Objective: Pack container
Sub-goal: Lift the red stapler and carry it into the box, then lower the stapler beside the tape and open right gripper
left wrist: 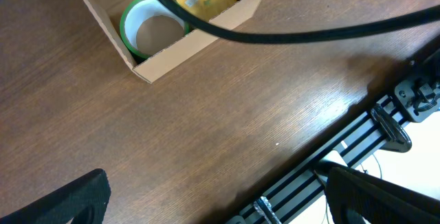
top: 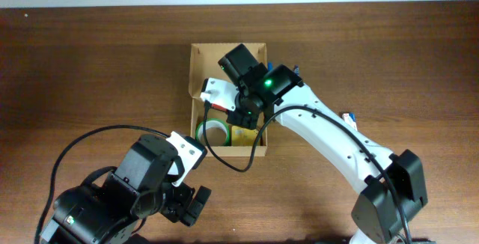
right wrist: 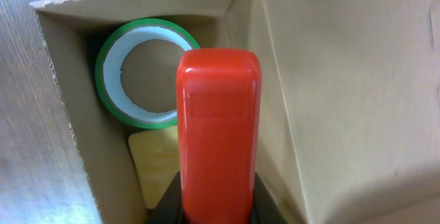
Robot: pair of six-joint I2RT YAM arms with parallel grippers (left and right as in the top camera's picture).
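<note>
From overhead, your container (top: 196,68) sits on the table (top: 90,64) just toward 12 o'clock of centre, its top open. The right gripper (top: 230,102) comes in from 4 o'clock and hangs over the middle of the box, carrying a red object (top: 213,90). A green tape roll (top: 213,132) and a yellow packet (top: 241,135) lie at the box's 6 o'clock end. The left gripper (top: 188,203) is at 7 o'clock, apart from the box.

In the left wrist view, its fingers (left wrist: 69,200) stand wide apart with nothing between them. The container lies toward 11 o'clock, and a black cable (left wrist: 309,35) crosses in front of it.

In the right wrist view, the jaws are clamped on the red object above the box's interior, with the tape roll at 10 o'clock.
</note>
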